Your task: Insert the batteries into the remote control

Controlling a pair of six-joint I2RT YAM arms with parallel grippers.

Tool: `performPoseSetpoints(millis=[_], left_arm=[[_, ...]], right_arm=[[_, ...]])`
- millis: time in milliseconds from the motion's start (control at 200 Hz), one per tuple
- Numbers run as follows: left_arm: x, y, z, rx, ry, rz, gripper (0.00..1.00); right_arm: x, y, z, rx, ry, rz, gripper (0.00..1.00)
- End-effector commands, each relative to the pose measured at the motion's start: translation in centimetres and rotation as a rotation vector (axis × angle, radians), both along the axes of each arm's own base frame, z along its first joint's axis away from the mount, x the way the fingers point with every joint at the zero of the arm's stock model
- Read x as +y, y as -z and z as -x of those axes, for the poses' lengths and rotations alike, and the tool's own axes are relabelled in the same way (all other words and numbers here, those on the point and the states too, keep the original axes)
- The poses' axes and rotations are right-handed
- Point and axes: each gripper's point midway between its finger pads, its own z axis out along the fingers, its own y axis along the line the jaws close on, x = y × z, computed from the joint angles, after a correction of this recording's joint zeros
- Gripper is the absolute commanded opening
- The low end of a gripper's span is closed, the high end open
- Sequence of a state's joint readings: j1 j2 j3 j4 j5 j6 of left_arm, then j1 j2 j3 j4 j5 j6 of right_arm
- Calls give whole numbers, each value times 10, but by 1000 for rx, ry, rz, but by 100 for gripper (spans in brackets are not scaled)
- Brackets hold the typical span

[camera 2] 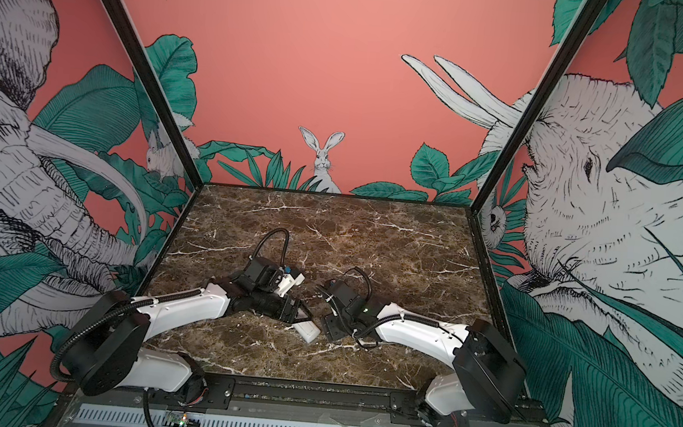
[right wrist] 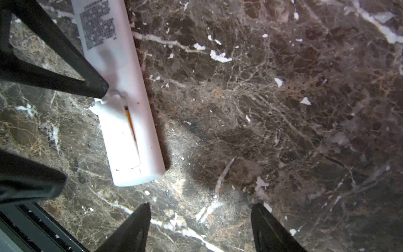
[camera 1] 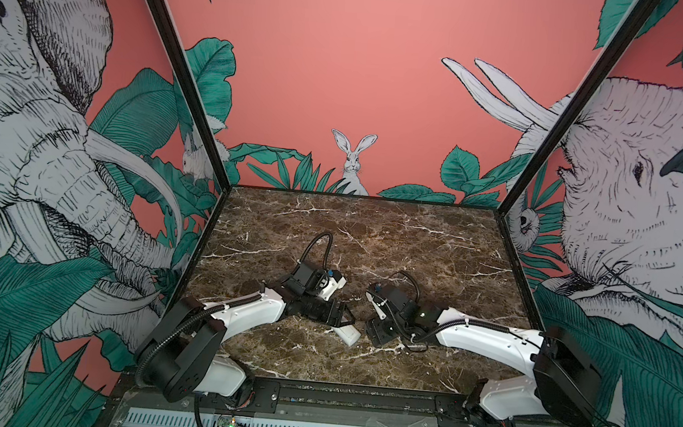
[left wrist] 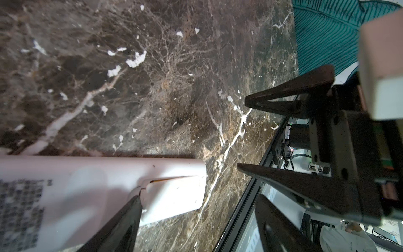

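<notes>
The 2 arms reach low toward the middle, left hand (left wrist: 198,197) and right hand (right wrist: 200,206) close together, jaws spread.

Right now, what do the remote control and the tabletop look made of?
Remote control: seemingly plastic, smooth white, slightly glossy; bright glare, rounded moulded edges, printed label. Tabletop: dark brown marble look with white veins; real stone or printed laminate, I cannot tell.

White remote (right wrist: 117,65) lies face down on table (right wrist: 261,109), printed label up, cover (right wrist: 120,141) slightly ajar; thin orange battery (right wrist: 129,117) sliver shows in gap.
</notes>
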State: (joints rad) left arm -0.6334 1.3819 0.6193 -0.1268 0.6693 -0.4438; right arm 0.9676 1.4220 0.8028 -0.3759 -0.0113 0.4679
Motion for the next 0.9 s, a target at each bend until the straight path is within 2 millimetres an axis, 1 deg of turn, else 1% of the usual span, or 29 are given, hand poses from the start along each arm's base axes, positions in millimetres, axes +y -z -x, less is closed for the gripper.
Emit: performPoseSetpoints(millis=[0, 60, 155, 180, 200, 265, 305, 365, 425, 510, 585, 605, 620, 660, 750, 795, 895], left_arm=[[1, -2, 1, -9, 10, -16, 85], [1, -6, 1, -19, 12, -21, 86], [5, -14, -4, -55, 5, -44, 90], [5, -17, -3, -61, 8, -45, 92], [9, -18, -8, -84, -11, -71, 93], [16, -25, -13, -122, -34, -106, 96], [21, -30, -16, -146, -53, -129, 97], [32, -37, -23, -185, -95, -168, 99], [47, -43, -30, -210, -149, -217, 99], [70, -48, -37, -221, -226, -272, 99], [88, -55, -41, -221, -287, -278, 99], [93, -58, -42, -228, -304, -281, 99], [97, -59, -42, -231, -314, -286, 99], [104, -64, -43, -249, -331, -293, 99], [114, -75, -42, -293, -341, -315, 99], [117, -81, -41, -306, -341, -326, 99], [119, -87, -40, -315, -340, -330, 99]], right_arm=[[-1, -2, -3, -16, 10, -9, 73], [2, -3, -3, -15, 3, -21, 73], [10, -6, -3, -11, -23, -42, 69], [12, -6, -3, -9, -28, -48, 66], [14, -6, -3, -8, -35, -53, 62], [21, -8, -4, -8, -50, -71, 47], [26, -8, -5, -5, -61, -81, 40], [35, -10, -6, 0, -87, -99, 34], [44, -11, -6, 9, -111, -108, 29], [58, -12, -7, 15, -143, -122, 26], [71, -12, -6, 21, -172, -134, 25], [74, -16, -7, 15, -175, -144, 24], [76, -8, -7, 27, -180, -129, 24], [81, -5, -7, 36, -187, -127, 24], [92, -1, -8, 47, -200, -136, 23], [95, 4, -7, 60, -205, -131, 23], [97, 18, -7, 80, -206, -106, 22]])
